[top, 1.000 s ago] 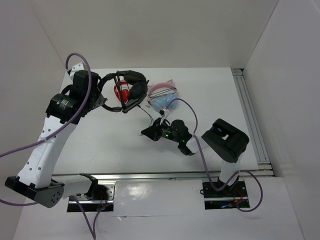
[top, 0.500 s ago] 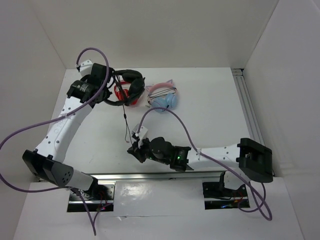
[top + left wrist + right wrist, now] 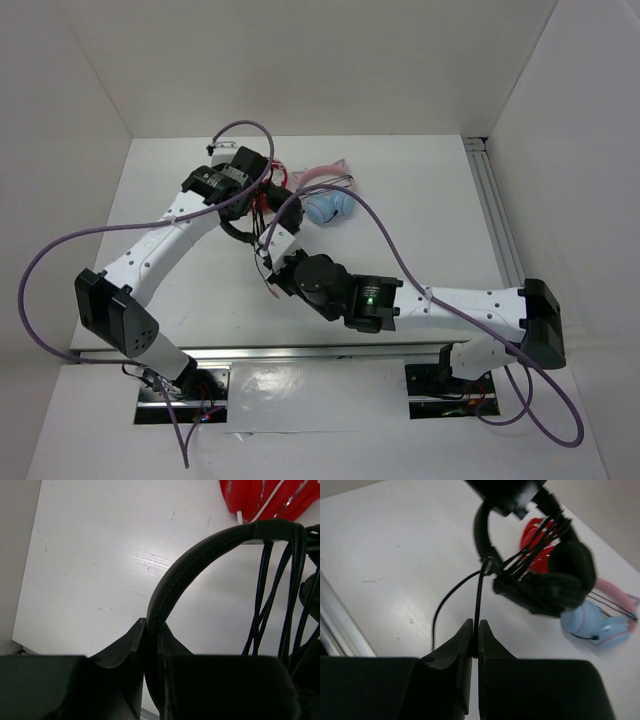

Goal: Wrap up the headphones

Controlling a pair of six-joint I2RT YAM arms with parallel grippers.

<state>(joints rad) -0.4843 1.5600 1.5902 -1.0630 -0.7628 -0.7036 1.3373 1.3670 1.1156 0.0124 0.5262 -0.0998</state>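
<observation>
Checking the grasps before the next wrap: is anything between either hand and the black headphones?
Nothing visible. The left hand is shut directly on the headband, and the right hand pinches the cable with nothing between.

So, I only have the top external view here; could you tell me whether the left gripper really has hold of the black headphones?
Observer: Yes. The left wrist view shows the left gripper shut on the headband of the headphones.
Operator: Thank you. And what is the right gripper doing?
Observer: In the right wrist view, the right gripper is shut on the thin cable, which leads up to the headphones.
Operator: Is any cable wrapped yet?
Observer: Both wrist views show several runs of it side by side across the headband.
</observation>
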